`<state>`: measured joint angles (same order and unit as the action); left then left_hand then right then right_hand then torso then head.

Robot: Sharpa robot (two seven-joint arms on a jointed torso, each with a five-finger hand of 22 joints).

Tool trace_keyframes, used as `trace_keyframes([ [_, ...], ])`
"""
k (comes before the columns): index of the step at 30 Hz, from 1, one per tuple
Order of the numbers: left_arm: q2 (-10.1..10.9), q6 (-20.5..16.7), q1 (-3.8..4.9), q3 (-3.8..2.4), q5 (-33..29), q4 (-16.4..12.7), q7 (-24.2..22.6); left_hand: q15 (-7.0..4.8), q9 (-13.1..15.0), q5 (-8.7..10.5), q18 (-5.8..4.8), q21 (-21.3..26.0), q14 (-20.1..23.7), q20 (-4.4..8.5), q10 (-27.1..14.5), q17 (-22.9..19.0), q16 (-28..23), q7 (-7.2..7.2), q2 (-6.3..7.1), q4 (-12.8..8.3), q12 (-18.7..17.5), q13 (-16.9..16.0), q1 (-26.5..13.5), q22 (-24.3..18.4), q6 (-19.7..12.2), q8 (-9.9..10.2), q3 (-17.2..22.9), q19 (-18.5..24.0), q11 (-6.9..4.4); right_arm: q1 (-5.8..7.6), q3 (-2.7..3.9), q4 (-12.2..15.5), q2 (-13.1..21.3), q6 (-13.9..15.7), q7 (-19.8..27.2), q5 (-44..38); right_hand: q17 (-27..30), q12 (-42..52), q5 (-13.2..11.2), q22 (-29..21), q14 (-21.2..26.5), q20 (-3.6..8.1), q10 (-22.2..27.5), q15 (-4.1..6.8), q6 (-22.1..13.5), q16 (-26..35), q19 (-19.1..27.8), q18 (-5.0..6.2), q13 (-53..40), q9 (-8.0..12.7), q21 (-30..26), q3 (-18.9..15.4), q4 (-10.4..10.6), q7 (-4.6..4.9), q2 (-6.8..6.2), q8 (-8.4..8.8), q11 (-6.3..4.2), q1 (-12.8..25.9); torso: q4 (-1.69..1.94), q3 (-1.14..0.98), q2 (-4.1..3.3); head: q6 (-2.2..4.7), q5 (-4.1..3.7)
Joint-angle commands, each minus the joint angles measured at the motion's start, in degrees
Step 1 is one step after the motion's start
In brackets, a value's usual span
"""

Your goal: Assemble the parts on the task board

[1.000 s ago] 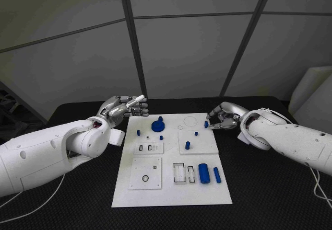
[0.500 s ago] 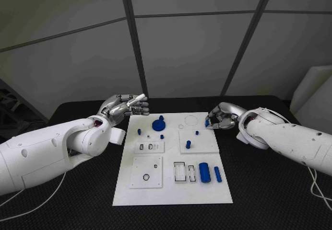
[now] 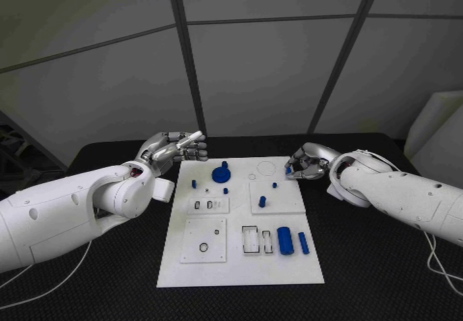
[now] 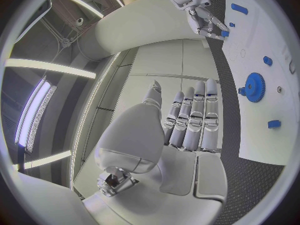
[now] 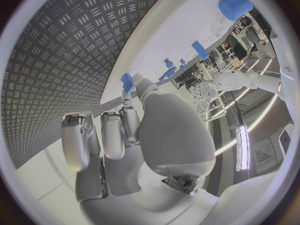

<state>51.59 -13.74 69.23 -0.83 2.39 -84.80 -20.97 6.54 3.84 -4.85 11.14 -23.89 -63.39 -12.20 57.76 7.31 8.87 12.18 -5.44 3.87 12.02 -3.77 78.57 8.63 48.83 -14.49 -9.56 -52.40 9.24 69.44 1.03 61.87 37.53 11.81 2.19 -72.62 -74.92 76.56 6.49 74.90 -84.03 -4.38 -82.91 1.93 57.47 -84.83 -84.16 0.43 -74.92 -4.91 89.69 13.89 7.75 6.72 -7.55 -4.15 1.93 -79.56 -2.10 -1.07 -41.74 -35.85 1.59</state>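
Pinching a small blue peg [image 3: 288,171] at the task board's [image 3: 241,267] one-o'clock edge, the right hand [image 3: 307,163] hovers while the left hand [image 3: 176,148] stays curled, empty, at eleven.

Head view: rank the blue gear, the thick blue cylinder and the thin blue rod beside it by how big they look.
1. Thick cylinder, largest.
2. Gear, though it lies farther from the camera.
3. Thin rod, clearly smallest.
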Motion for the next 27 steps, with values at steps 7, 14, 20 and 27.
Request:
trace_keyframes([
  [7, 0.0, 0.6, 0.07, -0.05, 0.2, -0.1, 0.0, 0.23, -0.1, 0.15, -0.76, 0.4, 0.0, -0.54, 0.1, 0.0, -0.3, 0.38, -0.53, -0.3, -0.3, 0.0, 0.1, -0.1, 0.0, 0.3, 0.1, 0.1, 0.19, 0.11, 0.04, -0.3, -0.3, -0.2, -0.8, -0.5, -5.4, 0.5, 0.3, 15.1, -3.8, 0.3, -0.5, 0.48, 1.8, -0.4, -5.8, -0.43, -4.9, -0.2, 0.3, 0.3, 0.2, -0.29, 1.31, -0.48, -0.27, 0.0, -0.05, -0.04, 0.01, -0.04, -0.05],
  [14, 0.1, 0.6, 0.07, -0.05, 0.2, -0.1, 0.0, 0.23, -0.1, 0.15, -0.76, 0.4, 0.0, -0.54, 0.1, 0.0, -0.3, 0.38, -0.53, -0.3, -0.3, 0.0, 0.1, -0.1, 0.0, 0.3, 0.1, 0.1, 0.19, 0.11, 0.04, -0.3, -0.4, 0.0, -1.1, -0.7, -5.4, 0.6, 0.4, 15.1, -3.8, 0.43, -0.5, 0.63, 2.7, -0.4, -5.8, -0.43, -5.0, -0.3, 0.3, 0.7, -0.1, -0.5, 1.67, -0.62, -0.45, -0.1, -0.02, -0.06, 0.01, -0.08, -0.12],
  [20, 0.1, 0.6, 0.07, -0.05, 0.2, -0.1, 0.0, 0.23, -0.1, 0.15, -0.76, 0.4, 0.0, -0.54, 0.1, 0.0, -0.3, 0.38, -0.53, -0.3, -0.3, 0.0, 0.1, -0.1, 0.0, 0.3, 0.1, 0.1, 0.19, 0.11, 0.04, -0.1, -0.4, 0.7, -1.3, -0.9, -5.5, 0.6, 0.5, 15.1, -3.8, 0.55, -0.5, 0.76, 3.5, -0.4, -5.8, -0.43, -5.0, -0.4, 0.3, 0.9, -0.3, -0.7, 2.04, -0.75, -0.62, -0.1, -0.01, -0.08, -0.01, -0.09, -0.13],
  [27, 0.2, 0.6, 0.07, -0.05, 0.2, -0.1, 0.0, 0.23, -0.1, 0.15, -0.76, 0.4, 0.0, -0.54, 0.1, 0.0, -0.3, 0.38, -0.53, -0.3, -0.3, 0.0, 0.1, -0.1, 0.0, 0.3, 0.1, 0.1, 0.19, 0.08, 0.05, 1.2, 0.1, 3.0, -1.2, -1.1, -5.7, 0.7, 0.8, 15.1, -3.9, 0.76, -0.5, 0.97, 4.2, -0.5, -5.8, -0.43, -5.1, -0.5, 0.3, 1.8, -1.1, -0.91, 3.01, -0.64, -0.84, -0.7, -0.06, -0.11, 0.03, -0.1, -0.13],
])
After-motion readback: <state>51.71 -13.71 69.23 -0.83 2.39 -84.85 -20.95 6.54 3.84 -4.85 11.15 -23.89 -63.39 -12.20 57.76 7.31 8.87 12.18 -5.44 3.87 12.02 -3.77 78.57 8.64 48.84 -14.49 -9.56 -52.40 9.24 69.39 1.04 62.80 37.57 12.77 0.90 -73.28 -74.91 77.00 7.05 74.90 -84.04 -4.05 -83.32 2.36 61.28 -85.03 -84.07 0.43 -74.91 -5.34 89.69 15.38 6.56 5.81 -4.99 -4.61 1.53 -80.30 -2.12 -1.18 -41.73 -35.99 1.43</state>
